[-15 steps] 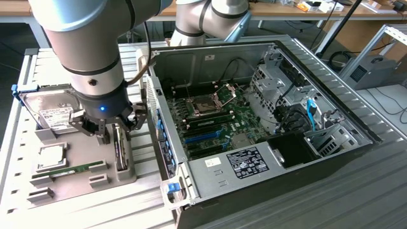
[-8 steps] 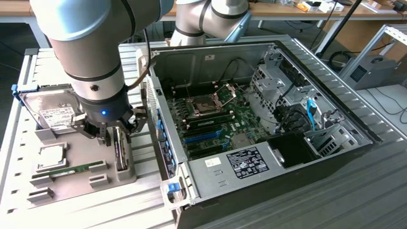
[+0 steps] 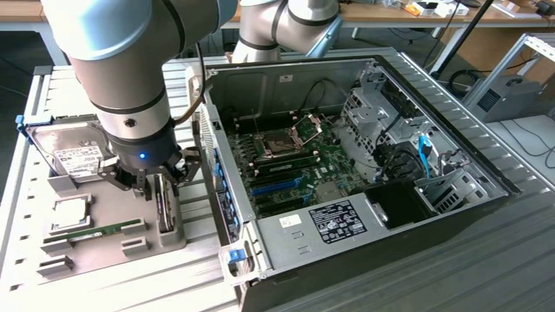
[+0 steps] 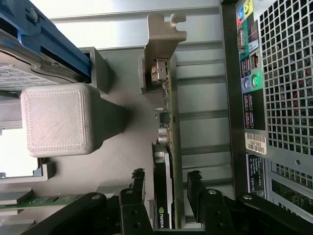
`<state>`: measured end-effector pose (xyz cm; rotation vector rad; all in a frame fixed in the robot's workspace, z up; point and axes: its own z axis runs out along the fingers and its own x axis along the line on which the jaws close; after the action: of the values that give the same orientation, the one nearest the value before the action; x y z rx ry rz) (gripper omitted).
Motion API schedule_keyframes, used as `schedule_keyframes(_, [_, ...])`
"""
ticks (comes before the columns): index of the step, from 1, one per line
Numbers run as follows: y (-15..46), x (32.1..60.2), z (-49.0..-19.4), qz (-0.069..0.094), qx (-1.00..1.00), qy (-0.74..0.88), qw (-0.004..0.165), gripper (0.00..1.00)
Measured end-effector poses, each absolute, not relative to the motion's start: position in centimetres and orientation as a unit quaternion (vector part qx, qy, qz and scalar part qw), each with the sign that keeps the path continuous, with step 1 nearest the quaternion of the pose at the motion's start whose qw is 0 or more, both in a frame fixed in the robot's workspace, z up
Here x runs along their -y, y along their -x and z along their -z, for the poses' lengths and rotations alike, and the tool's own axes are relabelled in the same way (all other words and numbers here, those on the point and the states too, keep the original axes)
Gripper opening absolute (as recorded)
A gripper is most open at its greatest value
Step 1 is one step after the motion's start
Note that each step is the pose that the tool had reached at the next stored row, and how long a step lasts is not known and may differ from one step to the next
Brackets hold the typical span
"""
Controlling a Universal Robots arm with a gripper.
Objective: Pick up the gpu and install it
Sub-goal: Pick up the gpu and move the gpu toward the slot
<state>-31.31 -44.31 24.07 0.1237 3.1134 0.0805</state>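
Looking at this one, we've got the gripper [image 3: 156, 186] down low over the gray holder [image 3: 113, 208] that sits just beside the open computer case [image 3: 286, 65]. The gpu [image 3: 165, 211] stands on its long edge in a slot of that holder. We reckon that's the point of the fixture: a card on edge offers two flat faces for a pinch, where one lying flat would give little to get around.

From the wrist view the gripper [image 4: 165, 196] is spread wide, one of its fingers [image 4: 136, 188] on each side of the gpu [image 4: 165, 122] with a gap both sides, so nothing is gripped yet (no contact that we can make out). The silvery bracket [image 4: 164, 44] is at the end of the card away from the fingers, so they flank the card body, not the bracket.

The hard drive [image 3: 74, 153] and memory stick [image 3: 91, 232] sit in their own spots on the same holder, apart from the fingers. Inside the case the motherboard [image 3: 286, 169] lies face up, no card in it.
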Motion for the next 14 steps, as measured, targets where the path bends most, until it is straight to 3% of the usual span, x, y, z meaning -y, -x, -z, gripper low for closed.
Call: schedule_keyframes(14, [31.57, 44.25, -23.76, -0.026, -0.999, -0.040, 0.012, 0.48])
